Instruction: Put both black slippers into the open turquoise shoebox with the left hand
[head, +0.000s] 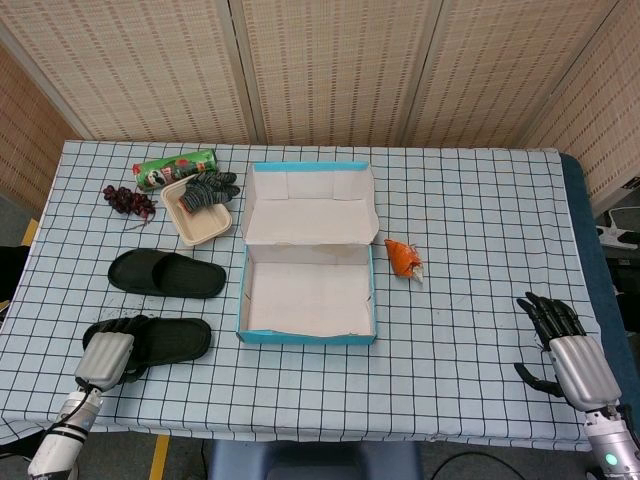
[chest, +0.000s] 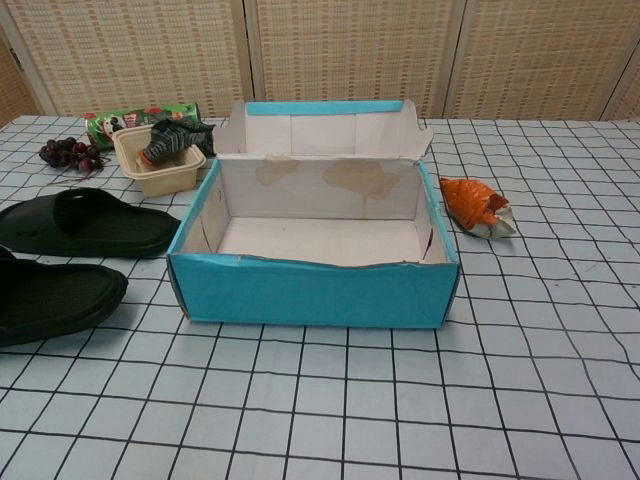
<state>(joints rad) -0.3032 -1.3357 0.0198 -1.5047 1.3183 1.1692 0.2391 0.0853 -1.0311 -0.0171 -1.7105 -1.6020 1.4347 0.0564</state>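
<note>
Left robot hand (head: 105, 358): at the near left corner of the surface, fingers laid over the toe end of the near slipper; they grip it, and the chest view does not show the hand.
Right robot hand (head: 572, 354): at the near right edge of the surface, fingers apart and lightly curved, holding nothing.
Near slipper (head: 160, 338): black, lifted just off the surface to the left of the shoebox, heel end toward the box; only its heel half shows in the chest view (chest: 50, 300).
Far slipper (head: 165, 274): black, flat on the surface just behind the near slipper and apart from it, also left of the box.
Shoebox (head: 307, 336): turquoise outside, pale cardboard inside, lid folded back and standing open; nothing lies inside it.
Surface (head: 470, 230): covered by a white cloth with a dark grid.
Beige tray (head: 190, 229): behind the far slipper, holding a grey knitted glove (head: 209, 190).
Green can (head: 176, 168): lying on its side behind the tray.
Dark grapes (head: 128, 200): left of the tray.
Orange wrapper (head: 403, 258): crumpled, just right of the shoebox.
</note>
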